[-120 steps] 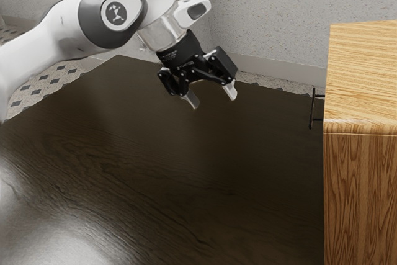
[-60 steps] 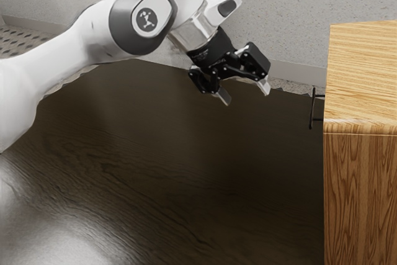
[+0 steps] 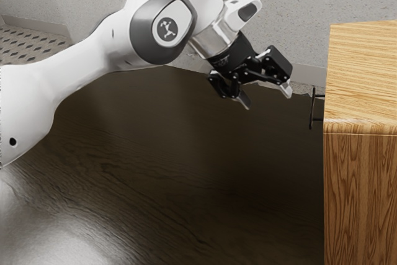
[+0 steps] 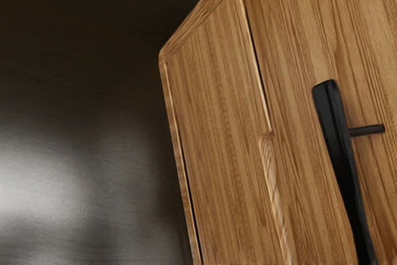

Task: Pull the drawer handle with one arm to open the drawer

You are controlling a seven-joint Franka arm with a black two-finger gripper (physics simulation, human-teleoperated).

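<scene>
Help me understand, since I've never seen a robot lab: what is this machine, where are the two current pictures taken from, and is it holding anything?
It is a simulated white robot arm ending in a black two-finger tool. One picture comes from a camera at the arm's side. The other comes from a camera on the arm's hand, looking at the cabinet front. Past the dark wooden surface, at the exterior view's right, is a light wooden cabinet with a black drawer handle. The tool is open, holds nothing, and hovers short of the handle, which it is meant to pull.
</scene>
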